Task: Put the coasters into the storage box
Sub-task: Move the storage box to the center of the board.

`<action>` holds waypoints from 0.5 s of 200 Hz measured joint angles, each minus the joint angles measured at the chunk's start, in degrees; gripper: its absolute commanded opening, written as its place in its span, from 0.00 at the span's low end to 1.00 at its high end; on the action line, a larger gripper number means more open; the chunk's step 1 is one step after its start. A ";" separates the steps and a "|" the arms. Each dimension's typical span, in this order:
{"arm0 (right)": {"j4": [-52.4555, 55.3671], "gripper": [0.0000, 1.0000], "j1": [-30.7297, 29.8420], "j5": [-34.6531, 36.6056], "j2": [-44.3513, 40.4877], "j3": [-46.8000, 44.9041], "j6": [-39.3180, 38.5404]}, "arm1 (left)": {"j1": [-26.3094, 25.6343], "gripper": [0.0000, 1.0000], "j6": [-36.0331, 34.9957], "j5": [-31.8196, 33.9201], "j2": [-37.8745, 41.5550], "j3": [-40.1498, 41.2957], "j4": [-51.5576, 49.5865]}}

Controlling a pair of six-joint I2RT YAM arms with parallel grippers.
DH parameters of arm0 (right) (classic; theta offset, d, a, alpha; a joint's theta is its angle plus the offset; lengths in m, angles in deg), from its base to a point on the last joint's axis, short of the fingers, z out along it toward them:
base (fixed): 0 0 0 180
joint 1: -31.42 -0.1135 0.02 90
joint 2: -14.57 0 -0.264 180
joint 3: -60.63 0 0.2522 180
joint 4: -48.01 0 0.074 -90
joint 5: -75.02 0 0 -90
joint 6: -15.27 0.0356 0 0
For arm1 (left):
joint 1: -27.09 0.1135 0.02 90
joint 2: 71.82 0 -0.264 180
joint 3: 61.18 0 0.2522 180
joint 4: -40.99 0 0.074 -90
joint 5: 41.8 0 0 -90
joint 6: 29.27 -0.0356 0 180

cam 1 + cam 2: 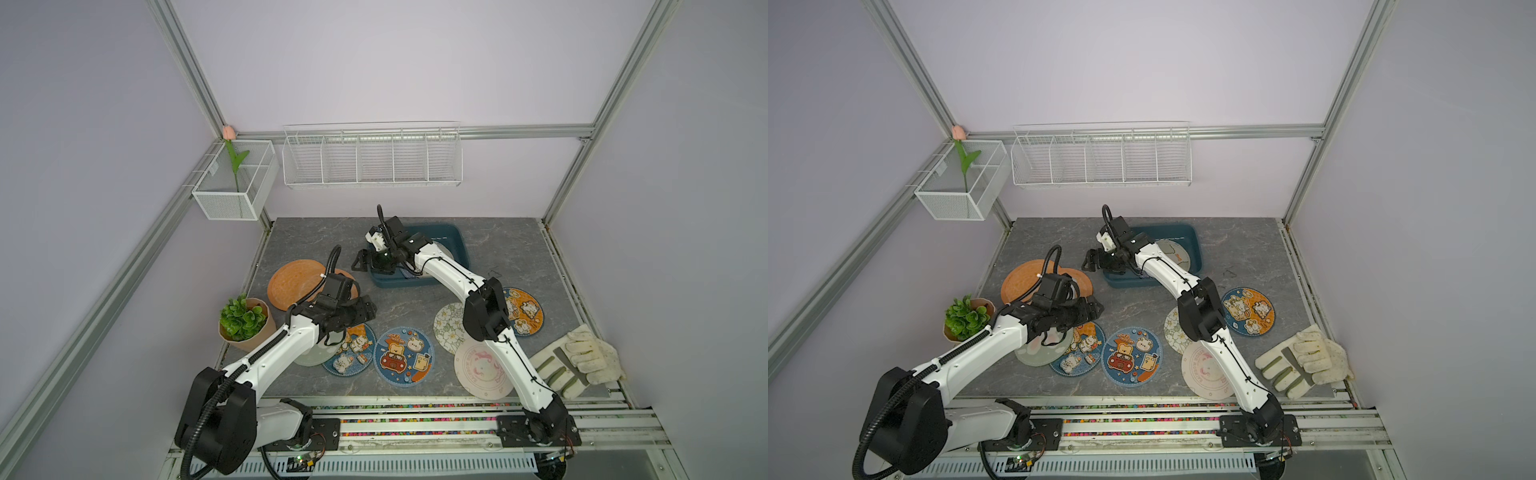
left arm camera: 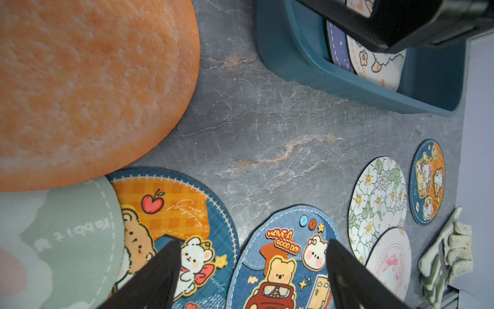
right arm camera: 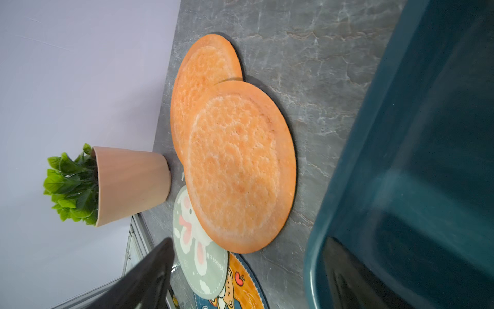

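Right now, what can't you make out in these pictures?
- Coasters inside the dark teal plastic storage box: right arm covers most in both top views; count unclear.
- Pale green rabbit-print round coaster: left arm hides much in both top views.
- Cream round coaster with pink print: lettering too small; right arm crosses it.

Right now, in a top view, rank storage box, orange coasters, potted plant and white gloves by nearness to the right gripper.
1. storage box: the right gripper straddles its end wall.
2. orange coasters: just left of it.
3. potted plant: farther left.
4. white gloves: far right side.
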 measured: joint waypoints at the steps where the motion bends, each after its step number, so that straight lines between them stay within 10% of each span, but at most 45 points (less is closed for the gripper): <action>1: -0.04 0.89 0.00 -0.04 0.00 0.00 0.02 | 0.00 0.85 0.02 0.00 0.00 0.02 0.02; 100: 2.82 0.89 0.33 2.19 -17.99 -20.63 -4.55 | -0.22 0.84 0.26 -3.93 -0.07 0.94 1.53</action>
